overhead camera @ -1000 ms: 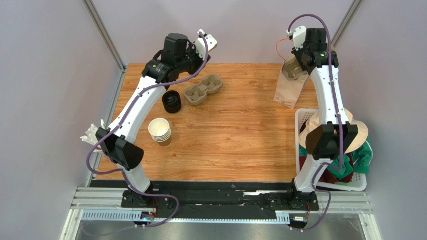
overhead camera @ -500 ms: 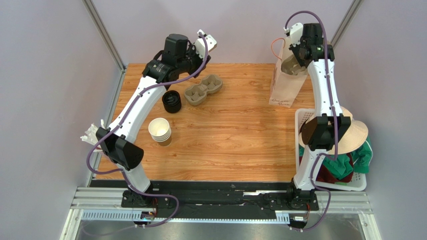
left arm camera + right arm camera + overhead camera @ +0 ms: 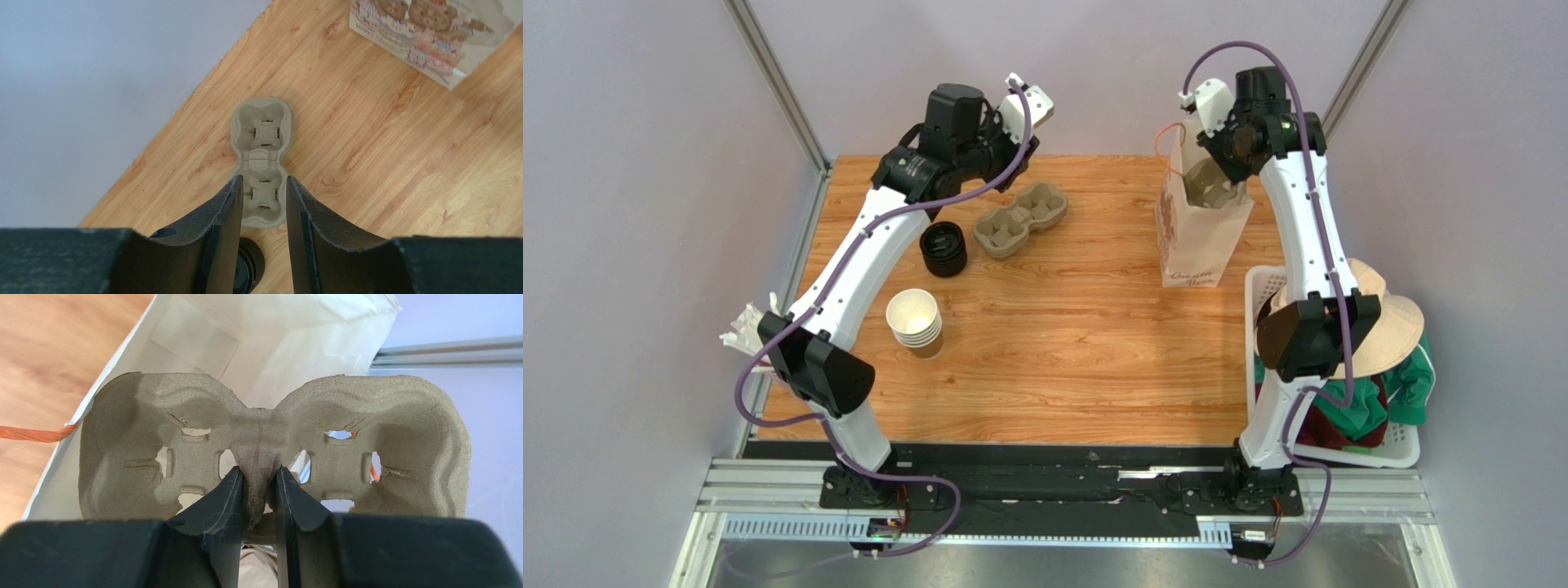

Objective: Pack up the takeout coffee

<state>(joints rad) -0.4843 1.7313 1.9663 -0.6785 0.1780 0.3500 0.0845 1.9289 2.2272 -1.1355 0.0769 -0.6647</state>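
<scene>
Your right claw (image 3: 259, 473) pinches the middle of a cup tray (image 3: 153, 416) at the paper bag (image 3: 202, 337) mouth, likely to slide it in, your left claw (image 3: 263, 181) hangs half open and empty over a second cup tray (image 3: 264, 122) on the bench (image 3: 380, 159), and no takeout coffee shows anywhere.

Paper bag (image 3: 1195, 233), far right: a short line of dark print near its base, too small to read. Lettering beneath the bear picture (image 3: 412, 13) on its side is blurred and likewise unreadable.
</scene>
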